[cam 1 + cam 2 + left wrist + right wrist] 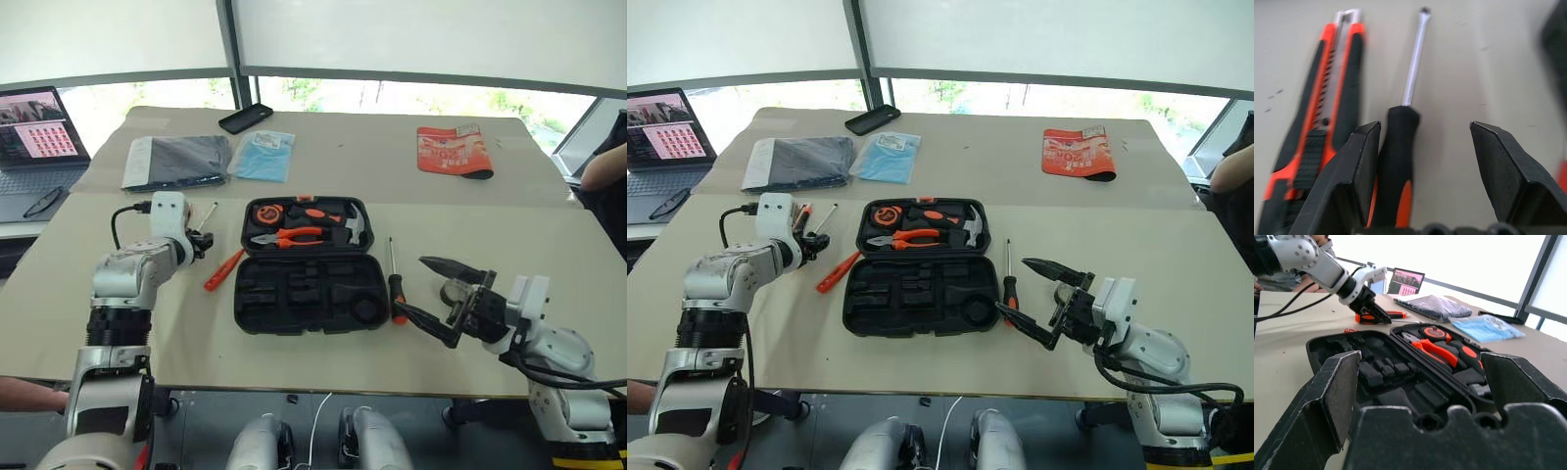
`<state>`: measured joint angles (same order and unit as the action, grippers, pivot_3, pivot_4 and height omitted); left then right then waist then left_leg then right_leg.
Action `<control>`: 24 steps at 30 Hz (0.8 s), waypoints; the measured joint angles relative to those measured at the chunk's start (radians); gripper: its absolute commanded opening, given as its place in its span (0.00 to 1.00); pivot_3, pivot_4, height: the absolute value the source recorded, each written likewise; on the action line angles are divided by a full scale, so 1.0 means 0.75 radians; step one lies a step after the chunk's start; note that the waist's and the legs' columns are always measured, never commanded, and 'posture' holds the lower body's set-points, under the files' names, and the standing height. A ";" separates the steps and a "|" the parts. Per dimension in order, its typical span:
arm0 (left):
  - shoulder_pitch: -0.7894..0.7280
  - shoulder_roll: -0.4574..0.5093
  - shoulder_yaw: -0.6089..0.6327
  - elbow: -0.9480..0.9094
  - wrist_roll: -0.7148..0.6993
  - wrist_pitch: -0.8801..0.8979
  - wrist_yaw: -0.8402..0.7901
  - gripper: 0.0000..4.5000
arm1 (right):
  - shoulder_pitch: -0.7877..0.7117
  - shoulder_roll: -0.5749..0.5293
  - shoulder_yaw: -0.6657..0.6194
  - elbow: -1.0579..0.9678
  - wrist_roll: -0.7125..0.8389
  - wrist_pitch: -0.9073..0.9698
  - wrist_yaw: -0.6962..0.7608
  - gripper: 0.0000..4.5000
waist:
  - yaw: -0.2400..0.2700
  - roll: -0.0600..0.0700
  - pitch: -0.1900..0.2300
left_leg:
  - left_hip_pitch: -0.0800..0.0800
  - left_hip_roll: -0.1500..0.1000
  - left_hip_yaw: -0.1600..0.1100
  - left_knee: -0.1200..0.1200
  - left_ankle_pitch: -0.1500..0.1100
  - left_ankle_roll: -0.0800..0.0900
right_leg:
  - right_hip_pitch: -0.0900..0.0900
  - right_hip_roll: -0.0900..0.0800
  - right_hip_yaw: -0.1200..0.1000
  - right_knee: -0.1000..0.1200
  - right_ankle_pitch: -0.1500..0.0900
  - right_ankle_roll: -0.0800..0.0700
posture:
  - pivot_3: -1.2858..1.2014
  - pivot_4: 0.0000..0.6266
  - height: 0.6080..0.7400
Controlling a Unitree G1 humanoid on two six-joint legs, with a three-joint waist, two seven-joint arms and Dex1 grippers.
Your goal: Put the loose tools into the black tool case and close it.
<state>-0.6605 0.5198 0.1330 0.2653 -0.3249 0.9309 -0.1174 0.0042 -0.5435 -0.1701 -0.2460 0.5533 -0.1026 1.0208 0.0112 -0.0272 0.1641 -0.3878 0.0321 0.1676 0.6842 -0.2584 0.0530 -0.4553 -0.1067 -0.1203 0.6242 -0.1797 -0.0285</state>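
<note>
The black tool case (304, 294) lies open at the table's middle; its far half holds pliers, a hammer and a tape measure. An orange screwdriver (223, 269) lies just left of the case. A black-handled screwdriver (396, 286) lies to the case's right. My left gripper (1425, 128) is open, low over the table left of the case. A slim screwdriver (1398, 156) lies between its fingers, against one of them. The utility knife (1327, 98) lies beside that screwdriver, outside the fingers. My right gripper (441, 294) hangs open, empty, right of the case.
At the far side lie a black phone (245, 117), a grey packet (176, 160), a blue packet (263, 155) and a red pouch (454, 152). A laptop (34, 137) and glasses (44, 201) sit far left. A person's arm (607, 166) shows at the right edge.
</note>
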 measured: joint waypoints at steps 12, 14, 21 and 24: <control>0.031 -0.017 0.029 -0.013 0.044 0.012 -0.038 0.42 | -0.049 0.000 0.010 0.002 -0.003 0.002 0.006 1.00 | 0.003 0.000 0.000 | 0.000 -0.001 0.000 0.000 0.000 0.001 | 0.000 -0.001 0.000 0.001 0.000 0.000 | 0.52 0.24 1.00; 0.041 -0.014 0.039 -0.010 0.049 0.000 -0.052 0.26 | -0.053 0.000 0.011 0.008 -0.003 0.002 0.010 1.00 | 0.004 0.000 0.000 | 0.000 -0.002 0.000 0.000 0.000 0.001 | 0.001 -0.002 0.000 0.000 0.000 0.000 | 0.52 0.24 1.00; 0.129 -0.048 0.121 -0.073 0.002 -0.196 -0.180 0.21 | -0.087 0.000 0.003 0.038 0.004 0.000 0.044 1.00 | 0.004 -0.001 0.000 | -0.002 -0.001 0.000 0.001 0.000 0.001 | 0.000 -0.005 -0.001 0.000 0.000 0.000 | 0.52 0.24 1.00; 0.130 -0.039 0.166 -0.167 -0.063 -0.332 -0.311 0.21 | -0.089 0.000 -0.004 0.038 0.015 0.000 0.052 1.00 | 0.002 -0.003 0.002 | -0.003 0.000 0.000 0.003 -0.001 0.002 | 0.000 -0.006 -0.002 0.000 0.001 -0.001 | 0.52 0.24 1.00</control>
<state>-0.5630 0.4904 0.2577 0.1400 -0.3723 0.6819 -0.3505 -0.0624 -0.5436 -0.1733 -0.2175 0.5644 -0.1024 1.0598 0.0127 -0.0295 0.1654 -0.3899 0.0317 0.1673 0.6865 -0.2588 0.0542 -0.4555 -0.1114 -0.1219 0.6243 -0.1792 -0.0293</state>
